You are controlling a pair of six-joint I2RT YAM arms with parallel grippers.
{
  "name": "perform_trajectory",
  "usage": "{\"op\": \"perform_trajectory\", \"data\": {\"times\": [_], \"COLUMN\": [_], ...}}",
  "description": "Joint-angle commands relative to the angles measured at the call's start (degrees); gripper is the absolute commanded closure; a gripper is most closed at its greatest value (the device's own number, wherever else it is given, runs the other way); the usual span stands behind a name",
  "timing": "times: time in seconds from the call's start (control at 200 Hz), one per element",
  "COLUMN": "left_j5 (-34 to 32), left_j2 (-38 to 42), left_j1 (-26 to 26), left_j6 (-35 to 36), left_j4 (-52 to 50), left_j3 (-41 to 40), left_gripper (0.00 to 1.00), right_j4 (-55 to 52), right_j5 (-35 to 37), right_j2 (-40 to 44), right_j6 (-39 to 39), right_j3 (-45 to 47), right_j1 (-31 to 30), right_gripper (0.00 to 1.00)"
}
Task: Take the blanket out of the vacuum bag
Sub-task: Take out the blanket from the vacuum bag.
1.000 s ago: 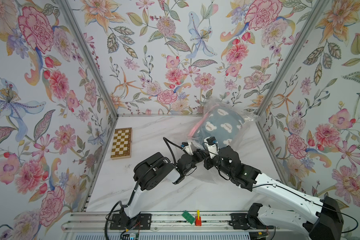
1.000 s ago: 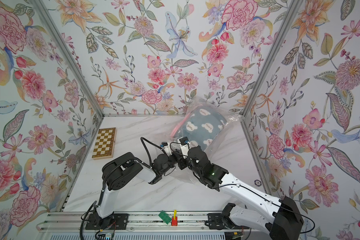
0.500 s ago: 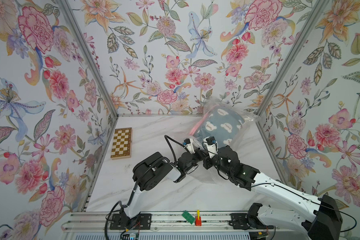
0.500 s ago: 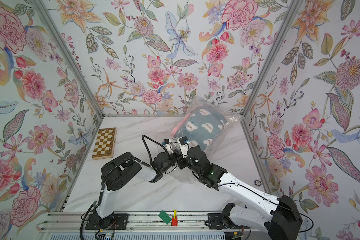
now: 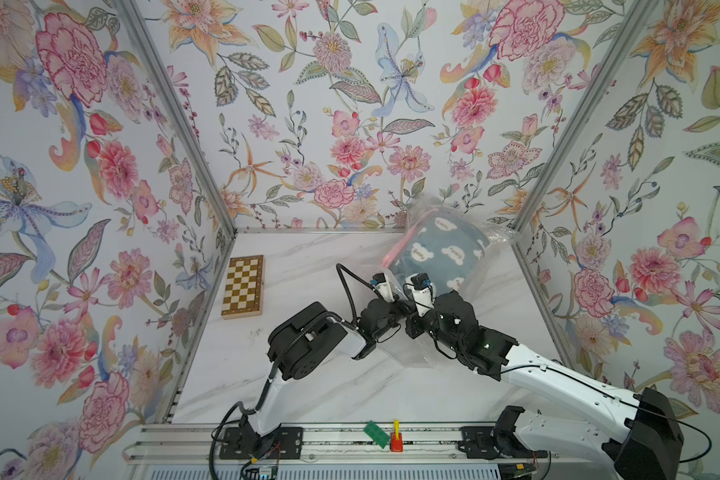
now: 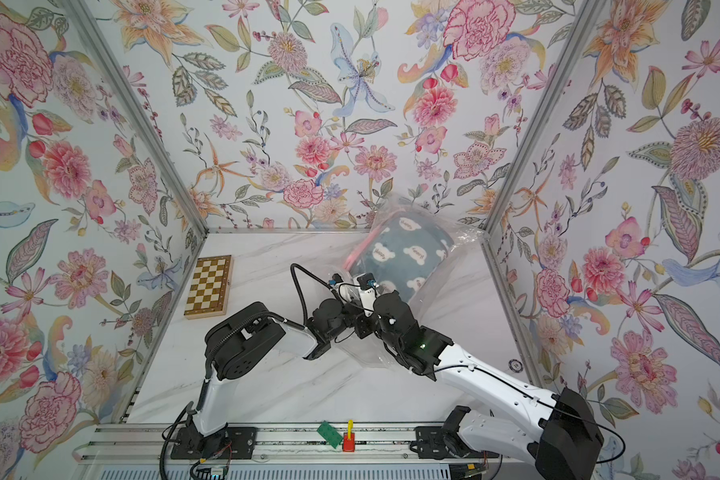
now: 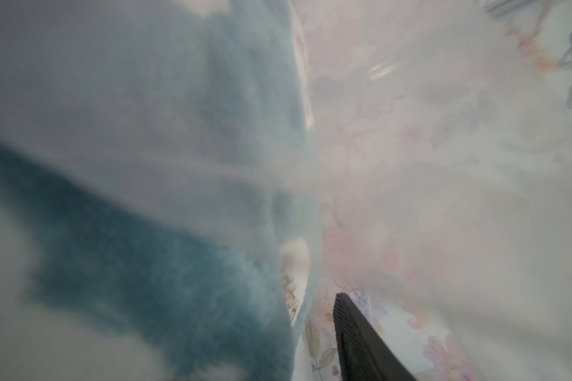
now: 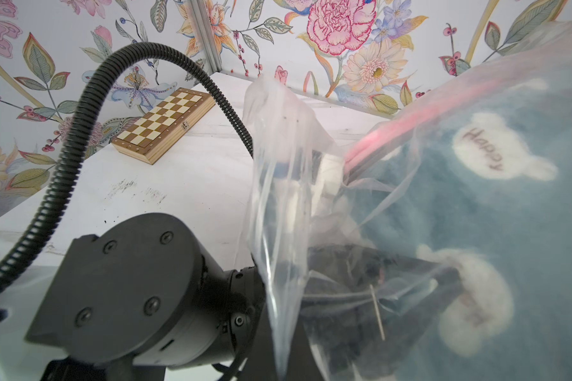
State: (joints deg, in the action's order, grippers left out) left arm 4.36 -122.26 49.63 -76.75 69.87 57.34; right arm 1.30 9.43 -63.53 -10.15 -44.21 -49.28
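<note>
Vacuum bag (image 5: 497, 237) lies in the far right corner of the table (image 5: 308, 257), its near end reaching toward mid-table, where both arms meet it; same in both top views. Blanket (image 5: 441, 257), blue w/ white bear-shaped patches (one reads "Happy" in the right wrist view), is inside the bag, seen thru the clear film, filling the far part. A pink strip (image 5: 395, 254) runs along the bag's left side, beside the blanket. Left arm goes in at the bag's near end. In the right wrist view the vacuum bag (image 8: 278, 148) drapes over its wrist & the left claw (image 8: 436, 283) shows as a dark shape behind the plastic, its tip right at a white patch of the blanket (image 8: 509, 214). Whether that claw is spread or pinching, can't tell: the film blurs it, & the left wrist view gives only one dark finger (image 7: 360, 339) just beside the blanket (image 7: 146, 264), all hazy. Right claw (image 5: 412, 326) is pressed together. The film gathers to a narrow bunch toward it, so it looks to be pinching the bag's near edge, its dark fingers just showing at the bottom edge of the right wrist frame. Ribbed black cable (image 8: 80, 132) loops off the left arm. Chessboard (image 5: 243, 286), closed, lies by the left wall, well apart from the bag. On the front rail (image 5: 433, 432), btwn the arm bases: a green piece (image 5: 377, 434) & a small red-&-yellow item (image 5: 396, 439).
</note>
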Motion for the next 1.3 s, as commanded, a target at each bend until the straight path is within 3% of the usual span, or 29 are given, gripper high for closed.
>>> {"op": "perform_trajectory", "data": {"times": [0.0, 0.095, 0.175, 0.43, 1.006, 1.291], "left_j5": [1.7, 1.8, 2.3, 3.5, 1.4, 1.9], "left_j2": [-1.7, -2.6, -3.4, -1.4, 6.1, 6.6], "left_j1": [-0.9, -1.1, -1.2, -1.2, -0.1, 0.7], "left_j6": [1.9, 2.6, 3.0, 6.0, 6.3, 1.4], "left_j4": [-5.2, -5.7, -4.9, -7.5, -4.9, -0.8], "left_j3": [2.7, 4.2, 5.5, 7.3, 0.5, -1.8], "left_gripper": [0.46, 0.48, 0.56, 1.0, 1.0, 1.0], "right_j4": [-0.1, -0.1, -0.1, -1.8, -3.3, -4.6], "right_j5": [-0.5, -0.7, -0.8, -2.8, -2.0, -1.5], "right_j2": [1.3, 2.4, 2.9, 3.3, 6.3, 7.3], "right_j6": [-0.2, -0.5, -0.5, -2.7, -1.1, -1.4], "right_j3": [-0.3, 0.1, 0.5, -0.1, 0.7, 1.1], "right_j1": [0.3, 0.4, 0.6, 4.8, 9.7, 11.8], "right_gripper": [1.0, 1.0, 1.0, 1.0, 1.0, 1.0]}}
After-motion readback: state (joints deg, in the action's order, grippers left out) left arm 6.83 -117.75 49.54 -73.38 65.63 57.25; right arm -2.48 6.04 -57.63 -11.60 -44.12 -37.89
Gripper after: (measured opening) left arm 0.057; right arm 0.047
